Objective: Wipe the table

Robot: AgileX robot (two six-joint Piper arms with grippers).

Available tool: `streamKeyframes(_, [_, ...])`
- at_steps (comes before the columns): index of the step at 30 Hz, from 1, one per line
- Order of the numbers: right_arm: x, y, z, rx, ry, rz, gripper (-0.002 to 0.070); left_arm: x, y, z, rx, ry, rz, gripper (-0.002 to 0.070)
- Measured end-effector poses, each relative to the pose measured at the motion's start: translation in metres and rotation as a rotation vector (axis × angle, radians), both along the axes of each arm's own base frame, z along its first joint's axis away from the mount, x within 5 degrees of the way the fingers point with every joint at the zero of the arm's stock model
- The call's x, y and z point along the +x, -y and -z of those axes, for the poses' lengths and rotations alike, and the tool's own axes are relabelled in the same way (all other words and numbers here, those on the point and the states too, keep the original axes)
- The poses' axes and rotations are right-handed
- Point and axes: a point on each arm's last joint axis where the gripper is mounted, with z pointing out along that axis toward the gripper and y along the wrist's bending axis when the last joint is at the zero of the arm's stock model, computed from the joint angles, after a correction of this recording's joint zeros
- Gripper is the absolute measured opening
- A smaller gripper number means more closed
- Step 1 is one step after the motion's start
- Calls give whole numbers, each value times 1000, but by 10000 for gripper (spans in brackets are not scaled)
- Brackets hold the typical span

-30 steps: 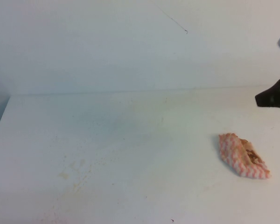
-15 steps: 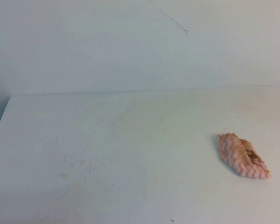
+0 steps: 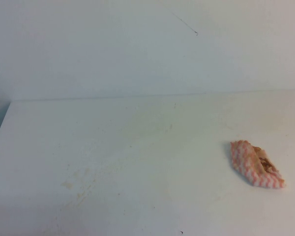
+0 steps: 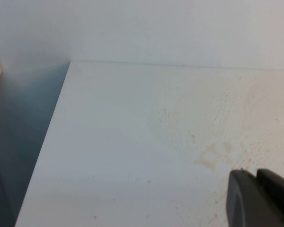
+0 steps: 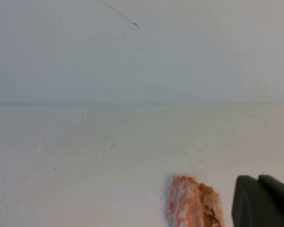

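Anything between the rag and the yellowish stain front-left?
Nothing: bare table between rag and stain in the high view. Neither hand shows there; left hand appears by the stain, right hand by the rag, each in its wrist view.

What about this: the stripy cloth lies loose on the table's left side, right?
No. The high view shows the stripy cloth loose on the table's right side. The right end effector hangs shut near it; the left end effector hangs shut near the stains.
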Motion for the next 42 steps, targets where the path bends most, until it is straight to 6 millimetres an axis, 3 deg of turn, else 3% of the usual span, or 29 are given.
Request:
streamKeyframes(12, [-1, 0, 0, 8, 2, -1, 0, 0, 0, 0, 0, 0, 0, 0])
streamKeyframes(16, [-9, 0, -5, 9, 34, -1, 0, 0, 0, 0, 0, 0, 0, 0])
streamKeyframes(22, [-41, 1, -19, 12, 159, -2, 0, 0, 0, 0, 0, 0, 0, 0])
streamKeyframes(31, [-105, 2, -36, 22, 400, -5, -1, 0, 0, 0, 0, 0, 0, 0])
streamKeyframes(34, [-126, 7, -38, -100, 503, 19, -1, 0, 0, 0, 0, 0, 0, 0])
streamKeyframes(37, [-135, 13, -33, -222, 557, 69, -1, 0, 0, 0, 0, 0, 0, 0])
streamKeyframes(42, [-114, 23, 2, -411, 461, 119, -2, 0, 0, 0, 0, 0, 0, 0])
